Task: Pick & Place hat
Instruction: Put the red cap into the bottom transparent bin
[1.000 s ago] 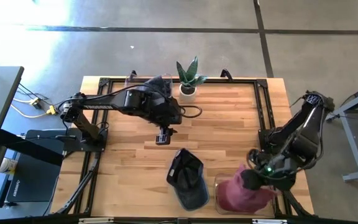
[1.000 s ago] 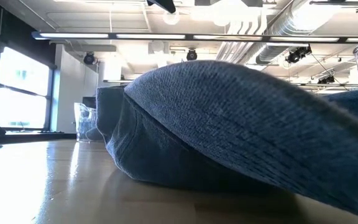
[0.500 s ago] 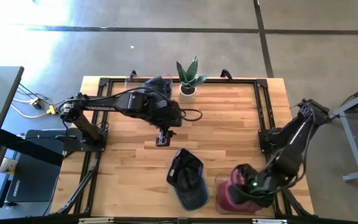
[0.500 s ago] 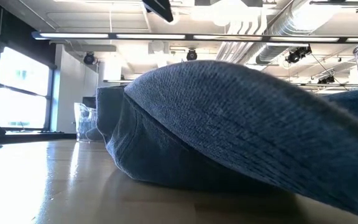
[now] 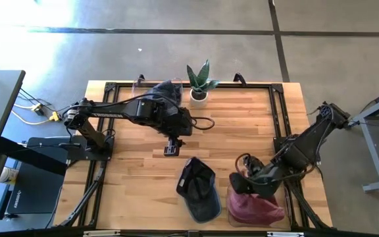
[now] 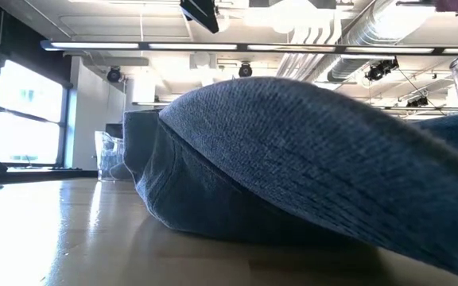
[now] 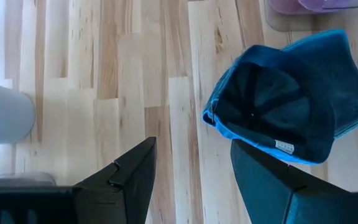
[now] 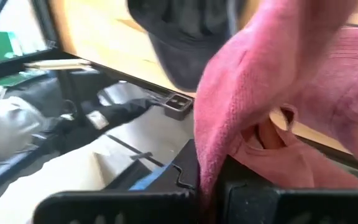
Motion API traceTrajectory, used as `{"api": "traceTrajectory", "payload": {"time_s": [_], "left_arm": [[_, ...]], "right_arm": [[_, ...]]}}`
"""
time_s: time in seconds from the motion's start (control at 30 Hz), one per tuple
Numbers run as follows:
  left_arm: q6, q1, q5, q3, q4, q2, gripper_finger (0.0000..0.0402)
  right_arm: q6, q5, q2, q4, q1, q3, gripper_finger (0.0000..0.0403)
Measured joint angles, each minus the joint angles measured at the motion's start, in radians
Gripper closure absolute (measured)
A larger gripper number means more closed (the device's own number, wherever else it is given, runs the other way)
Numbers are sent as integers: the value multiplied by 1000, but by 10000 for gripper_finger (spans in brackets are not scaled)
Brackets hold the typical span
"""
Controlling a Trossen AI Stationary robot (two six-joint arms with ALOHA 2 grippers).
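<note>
A blue hat (image 5: 197, 189) lies crown down on the table, its hollow side up (image 7: 278, 112); it fills the low view (image 6: 293, 159). A red hat (image 5: 255, 205) sits in a clear bin (image 5: 229, 197) at the near right. My right gripper (image 5: 244, 175) hangs over the bin's far left corner, shut on red cloth (image 8: 241, 106). My left gripper (image 5: 171, 146) hovers open above the bare wood, left of and beyond the blue hat, with nothing between its fingers (image 7: 191, 174). My right gripper pinches a fold of the red hat's edge (image 8: 207, 165) between its two shut fingers, slanting down from the table's right. That part is drawn up out of the bin, and the rest of the hat (image 5: 258, 209) lies in the bin below it.
A potted plant (image 5: 199, 82) stands at the far edge, its white pot (image 7: 2, 118) showing in the left wrist view. A dark hat (image 5: 166, 89) lies beside it under the left arm. Bare wood lies at the table's left and middle.
My right gripper has swung from the red hat's right side toward the table's left and far edge, staying shut on the cloth. The red hat's pinched part has been drawn that way and the rest has spread out in the bin.
</note>
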Motion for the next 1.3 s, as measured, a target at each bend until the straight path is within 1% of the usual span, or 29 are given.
{"api": "traceTrajectory", "payload": {"time_s": [0.1, 0.2, 0.37, 0.53, 0.67, 0.77, 0.93, 1.03, 1.07, 1.13, 1.2, 1.23, 1.3], "left_arm": [[0, 0, 0, 0, 0, 0, 200], [0, 0, 0, 0, 0, 0, 200], [0, 0, 0, 0, 1, 0, 200], [1, 0, -3, 0, 4, 0, 200], [10, 0, -2, 0, 6, 0, 200], [12, 0, -1, 0, 5, -1, 200], [12, 0, -2, 0, 18, -1, 200], [13, 0, 1, 0, 53, -1, 200], [20, 0, 15, 0, 68, -1, 200], [33, -8, 78, 0, 109, -1, 200], [55, -23, 148, 0, 175, -1, 200], [65, -38, 183, -3, 219, -1, 200], [85, -71, 276, -35, 363, -3, 200]], "right_arm": [[-1, 6, 1, 8, -14, 5, 400], [17, -15, 7, -7, -2, -6, 400], [79, -139, 45, -27, 57, -34, 401], [102, -202, 94, -57, 111, -34, 395], [131, -315, 116, -96, 134, -35, 394], [127, -303, 102, -53, 119, -20, 399], [96, -210, 72, 26, 51, 18, 393], [99, -231, 65, -9, 42, 19, 398], [105, -250, 65, -30, 44, 19, 399], [117, -284, 65, -66, 55, 18, 397], [120, -285, 65, -81, 67, 18, 393], [120, -283, 65, -83, 72, 18, 393], [120, -284, 65, -95, 83, 18, 395]]}}
